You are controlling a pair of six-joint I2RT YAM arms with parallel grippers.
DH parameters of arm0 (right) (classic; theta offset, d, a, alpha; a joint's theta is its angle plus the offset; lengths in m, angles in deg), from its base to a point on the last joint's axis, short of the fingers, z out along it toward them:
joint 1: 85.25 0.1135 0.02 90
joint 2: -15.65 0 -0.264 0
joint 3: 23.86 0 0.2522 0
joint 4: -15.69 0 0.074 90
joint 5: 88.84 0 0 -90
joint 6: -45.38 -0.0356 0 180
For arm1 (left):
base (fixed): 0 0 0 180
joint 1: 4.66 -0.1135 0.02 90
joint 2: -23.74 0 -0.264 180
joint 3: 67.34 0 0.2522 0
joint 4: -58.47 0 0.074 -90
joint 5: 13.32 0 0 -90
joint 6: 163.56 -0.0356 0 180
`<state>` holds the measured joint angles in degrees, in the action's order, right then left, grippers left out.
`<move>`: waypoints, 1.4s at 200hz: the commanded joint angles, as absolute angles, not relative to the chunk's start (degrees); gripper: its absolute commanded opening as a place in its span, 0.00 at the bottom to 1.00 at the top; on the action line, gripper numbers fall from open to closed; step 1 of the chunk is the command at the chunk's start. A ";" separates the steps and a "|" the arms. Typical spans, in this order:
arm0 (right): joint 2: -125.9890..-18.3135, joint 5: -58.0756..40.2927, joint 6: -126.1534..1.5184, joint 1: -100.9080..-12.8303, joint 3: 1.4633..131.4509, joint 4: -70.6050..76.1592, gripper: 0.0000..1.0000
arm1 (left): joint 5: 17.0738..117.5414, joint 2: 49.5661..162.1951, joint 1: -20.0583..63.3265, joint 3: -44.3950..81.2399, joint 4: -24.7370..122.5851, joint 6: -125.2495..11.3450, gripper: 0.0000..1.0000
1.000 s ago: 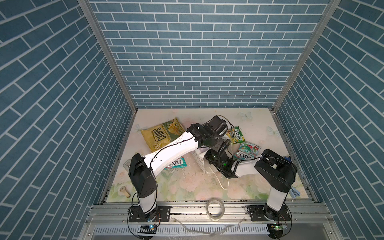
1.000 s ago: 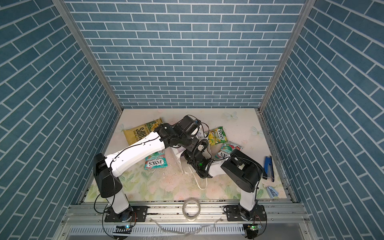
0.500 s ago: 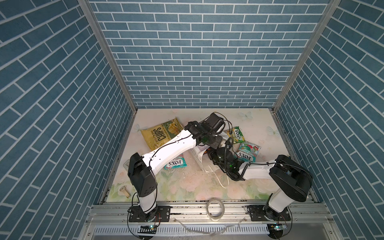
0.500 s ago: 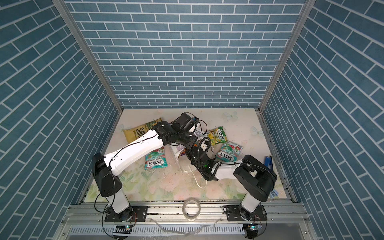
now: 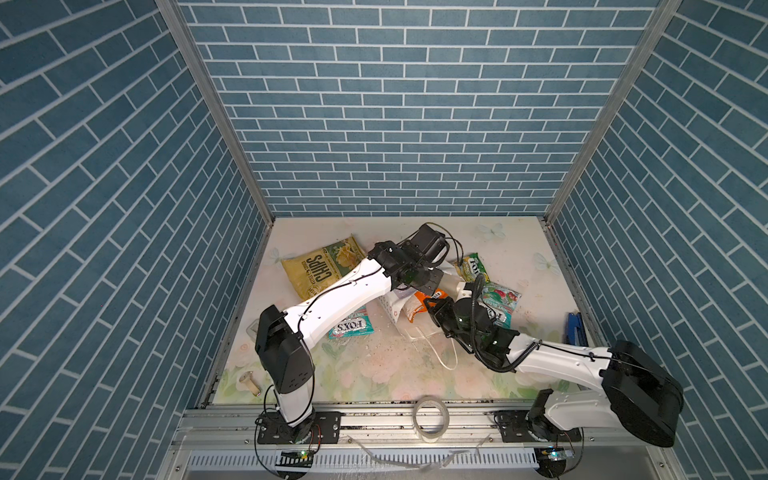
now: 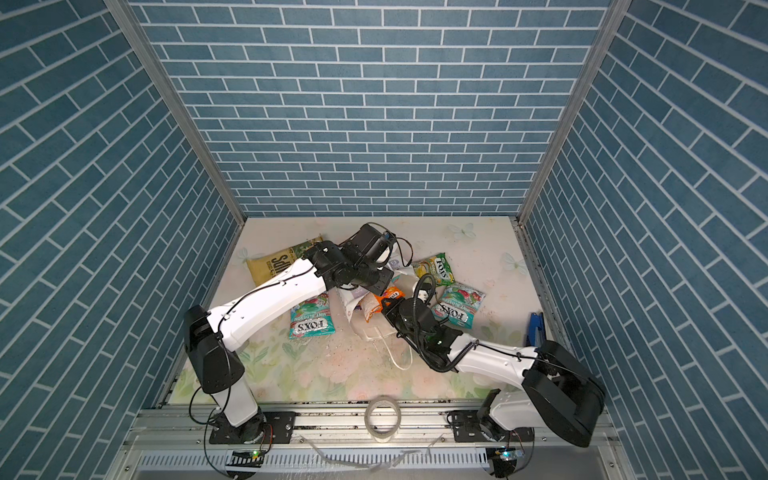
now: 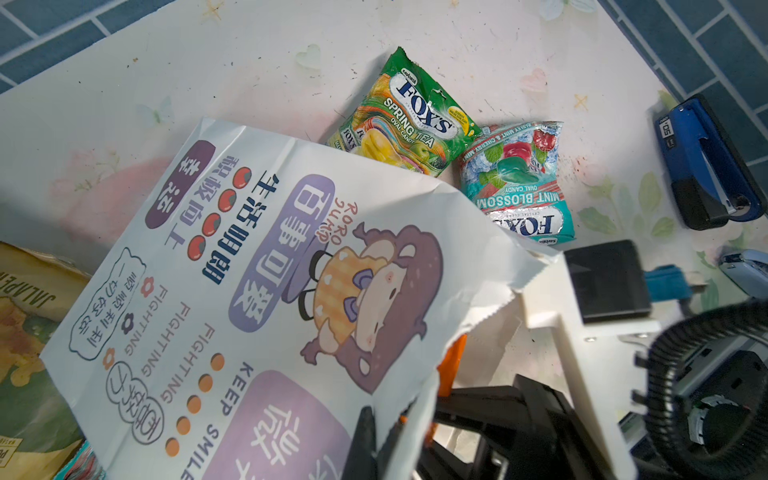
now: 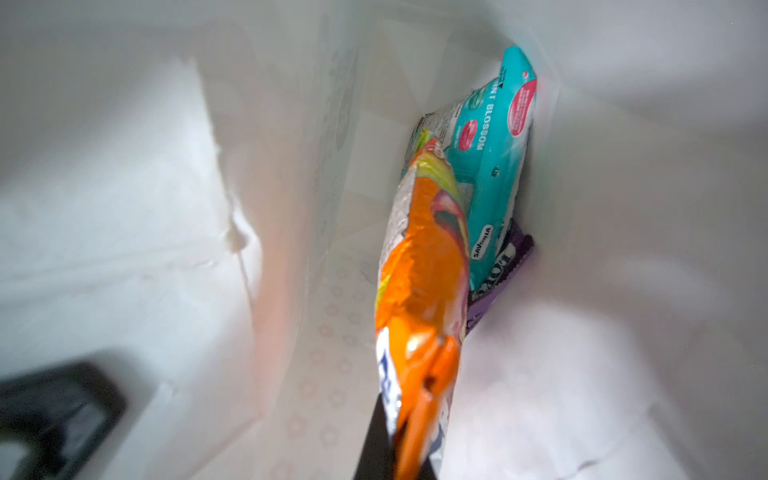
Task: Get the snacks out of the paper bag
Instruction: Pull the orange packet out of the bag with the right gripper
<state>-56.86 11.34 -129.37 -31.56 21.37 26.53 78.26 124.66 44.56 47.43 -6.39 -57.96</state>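
Orange packet (image 8: 419,291), clamped in my right gripper (image 8: 409,428), lies at the mouth of the paper bag (image 7: 249,270); my left gripper (image 7: 388,436) pinches the bag's rim. Only the right wrist view shows me a teal packet (image 8: 494,166) and a purple packet (image 8: 503,266) deeper inside.

We log the paper bag (image 7: 232,257) as white, printed with purple panels, red and orange dots, dark blue characters and a brown cartoon figure in yellow check. Chips bag (image 5: 322,270), upper left of the table: yellow-olive, green top, dark lettering. Spring-tea packet (image 7: 409,120): green and yellow, white oval logo, blue letters. Mint packet (image 7: 519,183) beside it: teal, silver, red and green sweets. In the right wrist view we see an orange packet (image 8: 419,291) with yellow-green streaks, a teal packet (image 8: 494,166) with pink ovals, and a purple packet (image 8: 513,253). Stapler (image 7: 706,162): dark blue. Table (image 5: 374,374): cream, pink flowers, pale green leaves. Walls (image 5: 395,124): blue brick, white joints.
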 commanded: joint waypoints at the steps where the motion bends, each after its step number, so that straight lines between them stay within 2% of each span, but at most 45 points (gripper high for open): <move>1: -51.61 8.43 -126.24 -32.44 20.49 20.98 0.00 | 80.06 123.71 43.95 48.04 -7.54 -58.26 0.00; 67: -33.72 1.05 -121.12 -35.34 21.42 2.10 0.00 | 80.44 123.49 43.95 47.10 -7.23 -58.11 0.00; 116: -25.22 -1.83 -114.11 -36.30 30.43 -16.15 0.00 | 80.35 123.25 43.95 46.25 -7.27 -58.27 0.00; 167: -15.29 10.08 -107.87 -36.33 43.67 -40.47 0.00 | 80.30 122.18 43.95 44.67 -6.37 -58.87 0.00; 215: -11.51 20.24 -111.30 -36.23 48.71 -61.59 0.00 | 79.80 121.74 43.95 43.94 -5.92 -59.21 0.00; 243: -11.33 20.61 -114.88 -36.18 45.76 -66.39 0.00 | 79.33 121.38 43.95 43.85 -5.66 -59.25 0.00; 280: -11.64 17.81 -117.84 -36.29 39.29 -64.27 0.00 | 78.83 121.24 43.95 44.11 -5.83 -59.50 0.00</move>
<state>-11.42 17.61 -114.40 -36.17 41.85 -63.63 78.96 122.98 44.38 44.50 -5.53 -59.01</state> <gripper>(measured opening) 0.043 0.043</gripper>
